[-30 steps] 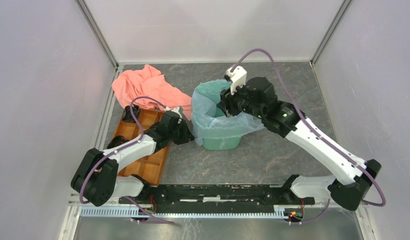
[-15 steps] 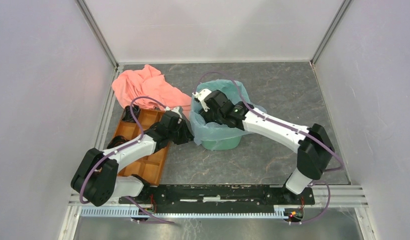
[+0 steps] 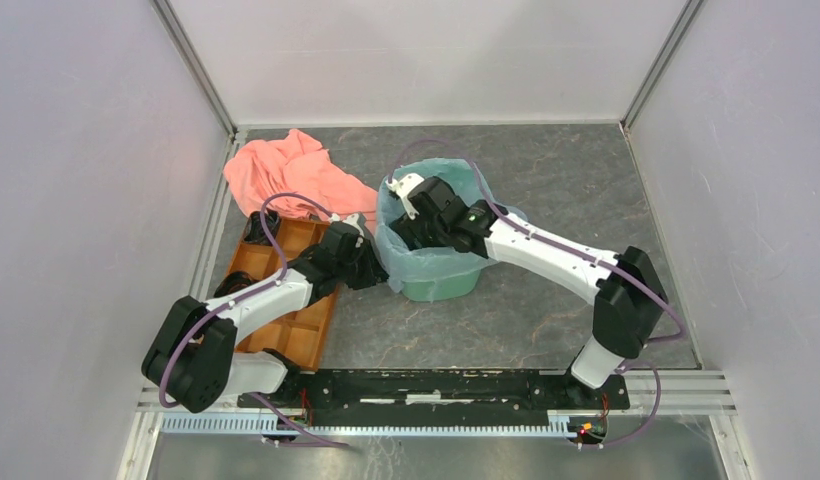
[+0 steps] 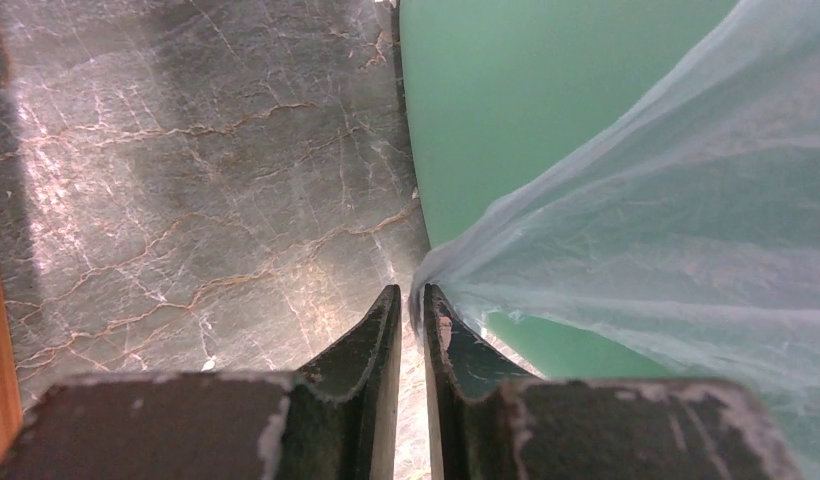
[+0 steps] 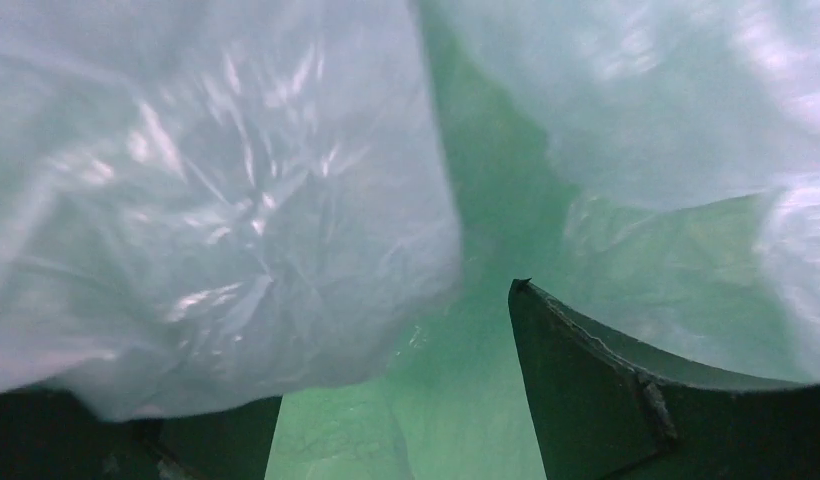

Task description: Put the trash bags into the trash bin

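The thin, crinkly, translucent pale blue plastic trash bag (image 3: 398, 250) sits in and over the mint-green plastic trash bin (image 3: 442, 286), a tapered wastebasket with a rounded-square rim. Its film lines the inside and spills down the outer wall on the left and near sides. At the bin's left wall the left gripper (image 4: 412, 305) has its jaws closed to a thin slit on an edge of the bag, and the film fans out taut from the fingertips across the green side. The right gripper (image 5: 386, 350) is down inside the bin with its jaws spread wide. Bag film billows over one finger, and the other finger (image 5: 596, 390) stands bare against the green wall. The bin stands on a dark grey marbled table (image 3: 546, 320). Left of it, under the left arm, lies an orange compartment tray (image 3: 306, 335). A crumpled salmon-pink cloth (image 3: 291, 175) lies beyond the tray, near the bin's far-left rim but apart from it.
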Controlling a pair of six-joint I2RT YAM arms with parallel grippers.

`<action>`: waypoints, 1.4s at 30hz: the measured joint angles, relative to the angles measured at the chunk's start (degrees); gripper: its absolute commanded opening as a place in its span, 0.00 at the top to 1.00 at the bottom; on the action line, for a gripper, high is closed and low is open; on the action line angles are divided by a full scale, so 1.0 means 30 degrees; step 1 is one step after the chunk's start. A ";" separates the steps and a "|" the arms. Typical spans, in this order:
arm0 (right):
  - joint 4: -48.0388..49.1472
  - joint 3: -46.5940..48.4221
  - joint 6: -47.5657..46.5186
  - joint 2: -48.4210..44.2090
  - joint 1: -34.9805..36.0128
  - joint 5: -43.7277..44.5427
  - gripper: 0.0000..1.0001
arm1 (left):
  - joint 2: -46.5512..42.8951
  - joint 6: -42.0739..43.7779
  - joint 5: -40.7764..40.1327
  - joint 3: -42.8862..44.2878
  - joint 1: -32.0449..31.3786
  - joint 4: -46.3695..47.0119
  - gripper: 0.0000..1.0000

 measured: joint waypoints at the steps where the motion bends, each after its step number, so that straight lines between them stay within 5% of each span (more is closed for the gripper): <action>1: -0.0248 0.0539 -0.0007 -0.0051 0.0000 0.0095 0.14 | 0.0000 0.0000 -0.0007 0.0007 0.0000 -0.0044 0.80; 6: -0.1370 0.1916 -0.0197 -0.1056 0.0007 0.0568 0.37 | 0.0000 0.0007 -0.0029 0.0007 0.0000 -0.0182 0.80; 15: -0.2244 0.4546 -0.0641 -0.1690 -0.0029 0.2273 0.61 | -0.0007 0.0000 0.0036 0.0029 -0.0117 -0.0306 0.80; 21: -0.0933 0.2514 -0.0860 -0.2426 -0.0823 0.4466 0.79 | -0.0146 0.0000 0.0029 0.0029 -0.0182 -0.0335 0.80; 29: -0.1064 0.0357 -0.0270 -0.1049 -0.1100 0.7410 0.72 | -0.0146 0.0000 0.0015 0.0029 -0.0306 -0.0364 0.80; 33: -0.0233 0.0328 -0.0262 -0.1486 -0.0787 0.6477 0.61 | -0.0146 0.0000 0.0015 0.0029 -0.0321 -0.0364 0.80; 42: 0.4299 0.0670 -0.0393 -0.0889 -0.0663 0.4036 0.63 | -0.0146 0.0000 0.0015 0.0029 -0.0342 -0.0306 0.80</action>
